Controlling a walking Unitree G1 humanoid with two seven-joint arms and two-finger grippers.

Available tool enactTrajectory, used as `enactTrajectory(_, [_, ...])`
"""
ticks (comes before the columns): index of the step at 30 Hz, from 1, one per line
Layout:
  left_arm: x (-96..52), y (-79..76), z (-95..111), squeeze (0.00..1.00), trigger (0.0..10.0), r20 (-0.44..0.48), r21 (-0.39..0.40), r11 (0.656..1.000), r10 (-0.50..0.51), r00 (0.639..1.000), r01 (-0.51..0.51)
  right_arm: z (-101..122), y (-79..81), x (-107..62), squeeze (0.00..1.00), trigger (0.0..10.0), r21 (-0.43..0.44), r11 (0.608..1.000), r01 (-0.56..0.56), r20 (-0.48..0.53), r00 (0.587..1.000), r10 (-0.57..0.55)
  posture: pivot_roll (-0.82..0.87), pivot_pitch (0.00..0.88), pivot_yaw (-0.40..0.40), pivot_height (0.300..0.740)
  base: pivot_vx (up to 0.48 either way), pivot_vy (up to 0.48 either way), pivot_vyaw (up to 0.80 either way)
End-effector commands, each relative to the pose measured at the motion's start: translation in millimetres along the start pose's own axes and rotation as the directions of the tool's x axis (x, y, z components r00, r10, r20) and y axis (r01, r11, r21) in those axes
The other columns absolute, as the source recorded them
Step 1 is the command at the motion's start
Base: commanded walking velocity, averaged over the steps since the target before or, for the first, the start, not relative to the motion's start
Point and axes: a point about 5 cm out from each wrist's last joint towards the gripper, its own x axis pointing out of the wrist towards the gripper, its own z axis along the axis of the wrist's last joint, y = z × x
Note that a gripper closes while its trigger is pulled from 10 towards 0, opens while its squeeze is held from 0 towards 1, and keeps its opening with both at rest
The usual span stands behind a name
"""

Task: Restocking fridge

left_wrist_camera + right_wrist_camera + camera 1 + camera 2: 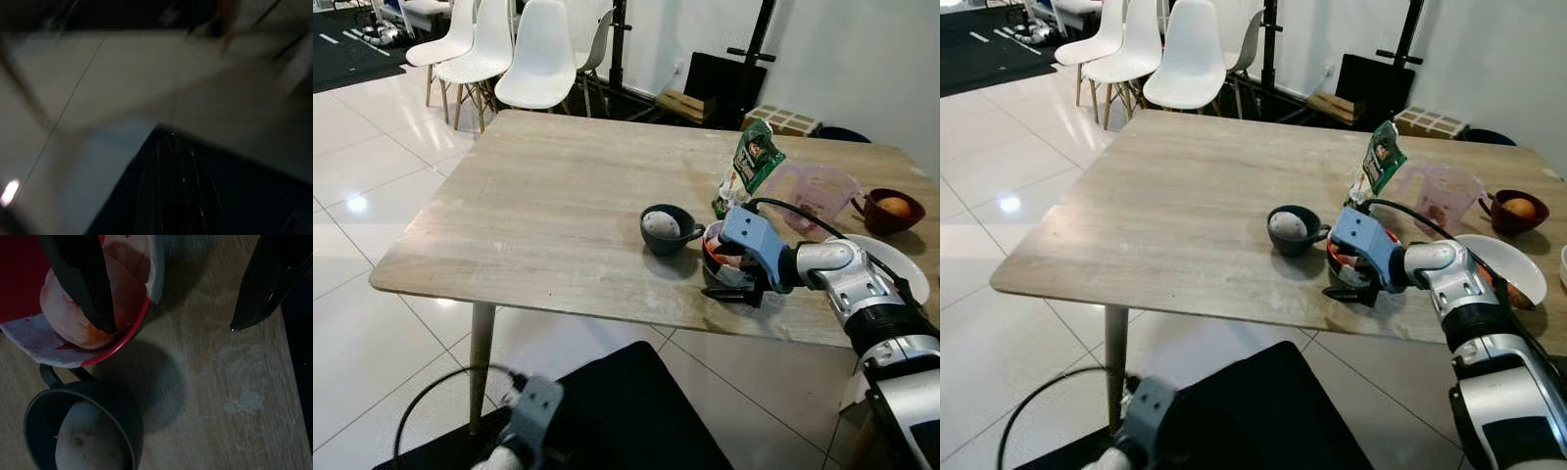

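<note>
**Right gripper straddles the rim of a red bowl on the table**

Silver and jointed, the right arm reaches in from the right side across the near edge of the wooden table [548, 196], its forearm roughly level and its blue wrist block turned toward the table's middle. The right gripper [168, 323] has its long black fingers spread wide: one finger [80, 279] dips inside the red bowl [129, 335], its tip against a pale, pinkish lump of food lying on crumpled white paper, while the other finger hangs outside the rim above bare wood. Nothing is pinched between them.

Just beside the bowl, toward the table's middle, stands a dark mug [668, 229] with a smooth, pale rounded thing inside; its handle points at the bowl. Behind the bowl a green packet [756, 157] stands upright, with a clear pinkish measuring jug [813, 191] next to it. Farther right sit a brown cup [889, 211] holding something orange and a white plate [1503, 264], partly hidden by the arm.

White chairs [533, 54] stand beyond the far end. The left gripper hangs low over the tiled floor [372, 166]; its wrist view is dark and blurred, so its fingers cannot be judged.
</note>
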Motion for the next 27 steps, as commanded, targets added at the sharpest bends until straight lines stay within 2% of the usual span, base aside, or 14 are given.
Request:
enactTrajectory(1, [-0.3,-5.7,2.3,0.0,10.0,0.007,-0.008,0.998,-0.058,0.998,0.058,-0.5,1.9,1.1,0.0,10.0,-0.016,1.0,-0.017,-0.01,1.0,0.017,-0.06,0.053,-0.065,0.7,0.0,0.0,0.0])
enactTrajectory(2, [0.3,-8.9,11.5,0.0,10.0,0.034,0.01,0.991,-0.137,0.99,0.137,-0.8,3.0,1.6,0.0,10.0,-0.018,0.999,-0.026,-0.01,1.0,0.026,-0.06,0.053,-0.065,0.7,0.0,0.0,0.0])
enactTrajectory(5, [-0.3,-11.3,16.9,0.0,10.0,0.045,0.029,0.982,-0.19,0.981,0.188,-0.8,3.5,1.8,0.0,10.0,-0.018,0.999,-0.031,-0.009,0.999,0.031,-0.06,0.053,-0.064,0.7,0.0,0.0,0.0])
enactTrajectory(7, [-1.6,-17.7,32.8,0.0,10.0,0.076,0.044,0.955,-0.298,0.952,0.295,-1.4,4.6,1.8,0.0,10.0,-0.019,0.999,-0.041,-0.01,0.999,0.041,-0.05,0.054,-0.064,0.7,0.0,0.0,0.0])
enactTrajectory(8, [-1.2,-22.8,53.1,0.0,10.0,0.132,0.038,0.929,-0.37,0.92,0.368,-2.0,5.1,1.8,0.0,10.0,-0.02,0.999,-0.046,-0.011,0.999,0.046,-0.05,0.055,-0.063,0.7,0.0,0.0,0.0])
enactTrajectory(9, [-1.2,-22.8,53.1,0.0,10.0,0.132,0.038,0.929,-0.37,0.92,0.368,-2.0,5.1,1.8,0.0,10.0,-0.02,0.999,-0.046,-0.011,0.999,0.046,-0.05,0.055,-0.063,0.7,0.0,0.0,0.0])
enactTrajectory(11, [1.4,-23.6,70.9,0.0,10.0,0.189,0.005,0.921,-0.383,0.904,0.39,-2.2,5.3,1.9,0.0,10.0,-0.021,0.999,-0.047,-0.011,0.999,0.046,-0.05,0.056,-0.064,0.7,0.0,0.0,0.0])
enactTrajectory(14, [5.3,-23.6,83.7,0.0,10.0,0.23,0.006,0.92,-0.382,0.895,0.391,-2.1,5.4,2.1,0.0,10.0,-0.021,0.999,-0.048,-0.01,0.999,0.048,-0.05,0.056,-0.063,0.7,0.0,0.0,0.0])
enactTrajectory(16, [14.0,-21.3,113.3,0.0,10.0,0.321,0.023,0.93,-0.355,0.878,0.367,-1.4,5.9,2.7,0.0,10.0,-0.021,0.998,-0.051,-0.007,0.999,0.051,-0.05,0.056,-0.062,0.7,0.0,0.0,0.0])
enactTrajectory(17, [21.9,-15.9,138.4,0.0,10.0,0.377,0.049,0.947,-0.313,0.872,0.318,-0.7,7.1,4.2,0.0,10.0,-0.023,0.998,-0.059,-0.004,0.998,0.059,-0.05,0.056,-0.06,0.7,0.0,0.0,0.0])
enactTrajectory(21, [25.4,-9.9,155.6,0.0,10.0,0.391,0.075,0.958,-0.283,0.876,0.277,-0.1,9.3,6.0,0.0,10.0,-0.028,0.997,-0.072,-0.001,0.997,0.072,-0.05,0.056,-0.057,0.7,0.0,0.0,0.0])
enactTrajectory(23, [27.5,-2.8,164.0,0.0,10.0,0.406,0.093,0.971,-0.241,0.882,0.222,1.5,10.2,8.0,0.0,10.0,-0.038,0.997,-0.072,0.005,0.997,0.072,-0.05,0.056,-0.056,0.7,0.0,0.0,0.0])
enactTrajectory(25, [31.8,10.4,170.4,0.0,10.0,0.402,0.06,0.989,-0.148,0.903,0.136,6.3,9.5,12.1,0.0,10.0,-0.038,0.998,-0.054,0.021,0.998,0.055,-0.05,0.057,-0.054,0.7,0.0,0.0,0.0])
enactTrajectory(27, [32.5,12.7,171.5,0.0,10.0,0.404,0.06,0.991,-0.134,0.905,0.119,7.2,9.3,12.9,0.0,10.0,-0.041,0.998,-0.051,0.022,0.998,0.052,-0.05,0.057,-0.054,0.7,0.0,0.0,0.0])
